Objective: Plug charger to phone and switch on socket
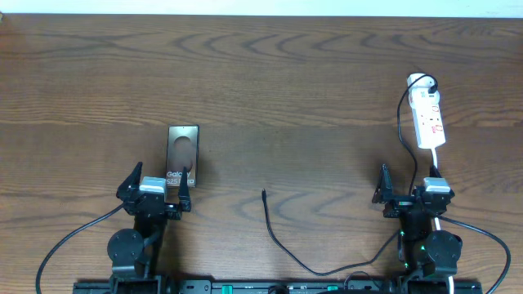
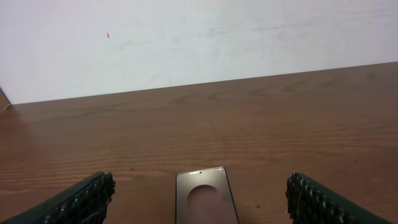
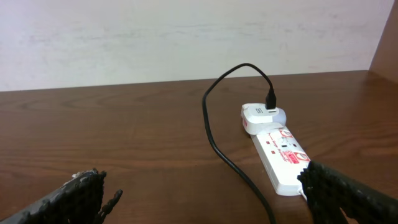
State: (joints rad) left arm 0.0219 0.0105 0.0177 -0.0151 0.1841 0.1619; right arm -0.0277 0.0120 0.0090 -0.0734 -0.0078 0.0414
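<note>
The phone lies flat on the wooden table left of centre, a dark glossy slab with white lettering at its near end. In the left wrist view the phone sits between my wide-apart fingers. My left gripper is open, well above the phone's near end. The charger is a thin black cable curling across the front middle, its plug tip lying free. The socket, a white strip with red marks, lies at the right, and the socket shows ahead of my open right gripper.
A white plug with a black cord sits in the socket's far end. The cord loops down towards the right arm's base. A pale wall runs behind the table's far edge.
</note>
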